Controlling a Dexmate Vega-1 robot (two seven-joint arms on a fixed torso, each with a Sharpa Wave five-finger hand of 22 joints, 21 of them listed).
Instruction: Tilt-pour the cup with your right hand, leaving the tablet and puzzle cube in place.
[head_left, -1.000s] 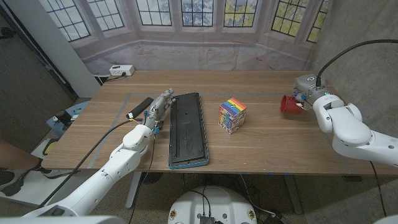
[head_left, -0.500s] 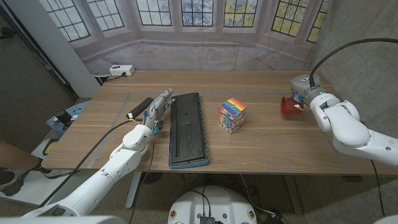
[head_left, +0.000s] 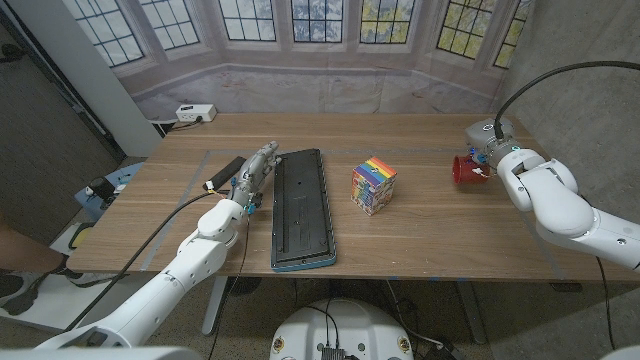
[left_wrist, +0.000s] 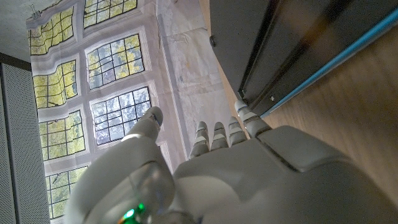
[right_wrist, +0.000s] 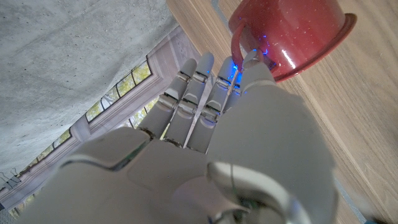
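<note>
Here the right hand (head_left: 487, 150) touches the red cup (head_left: 464, 169) (tipped, contents unseen), grip unclear

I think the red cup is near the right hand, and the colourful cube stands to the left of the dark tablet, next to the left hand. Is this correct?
Not quite. In the head view the cube stands to the right of the tablet, between it and the red cup. The rest holds: the cup is by the right hand, and the left hand is beside the tablet.
</note>
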